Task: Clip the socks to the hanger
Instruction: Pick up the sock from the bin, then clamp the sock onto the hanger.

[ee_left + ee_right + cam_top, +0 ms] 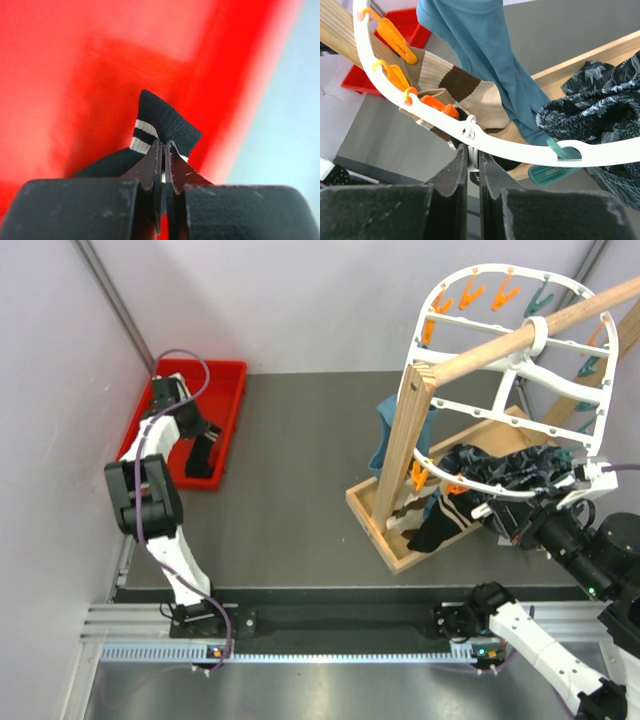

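**Item 1: left gripper [163,150].** Fingers pressed nearly together, pinching the cuff edge of a black knit sock with a white-striped cuff [167,122]. The sock lies in the red plastic tray [60,75] at the table's far left.
- Handling: light, limp and compressible. It will droop from any hold and is not fragile. The ribbed cuff is the thickest, firmest part and the best place to pinch.
- Pose: forearm reaching forward from a raised elbow, wrist tipped down into the tray.

**Item 2: right gripper [473,157].** Fingers narrow, apparently nipping the near rim of the white plastic oval hanger [510,147], though the contact itself is partly hidden.
- Handling: a rigid frame that hangs freely and is liable to swing.
- Nearby: orange pegs [395,37], a teal peg [550,174], and a brown, cream and white banded sock [455,82] already clipped.
- Pose: arm raised from its base, wrist level with the rim.
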